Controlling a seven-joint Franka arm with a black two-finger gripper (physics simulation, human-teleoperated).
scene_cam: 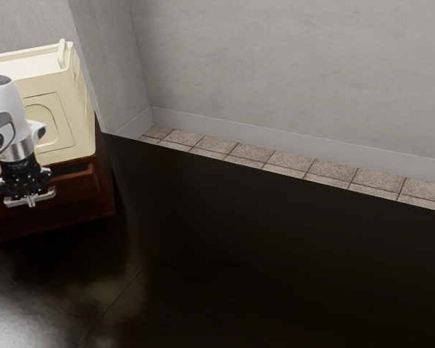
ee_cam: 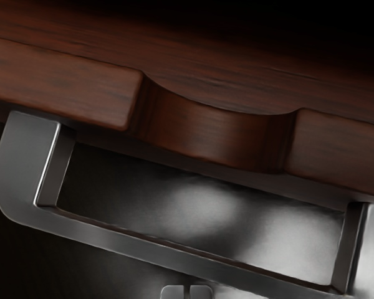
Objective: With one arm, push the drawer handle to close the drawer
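My gripper (scene_cam: 32, 200) is at the front of the red-brown wooden drawer (scene_cam: 76, 191), by its metal handle (scene_cam: 48, 195). A dark gap shows above the drawer front, which stands slightly out from the cabinet. In the wrist view, the grey bar handle (ee_cam: 131, 242) runs below the drawer's notched front edge (ee_cam: 212, 134). The tips of my gripper (ee_cam: 187, 291) are close together at the handle's outer side, with nothing between them. Whether they touch the bar cannot be told.
A cream-coloured box-like piece (scene_cam: 76, 119) with a raised handle stands on top of the cabinet. Dark glossy surface (scene_cam: 239, 246) spreads in front and to the exterior view's right. Behind it are floor tiles (scene_cam: 268, 156) and a grey wall (scene_cam: 290, 65).
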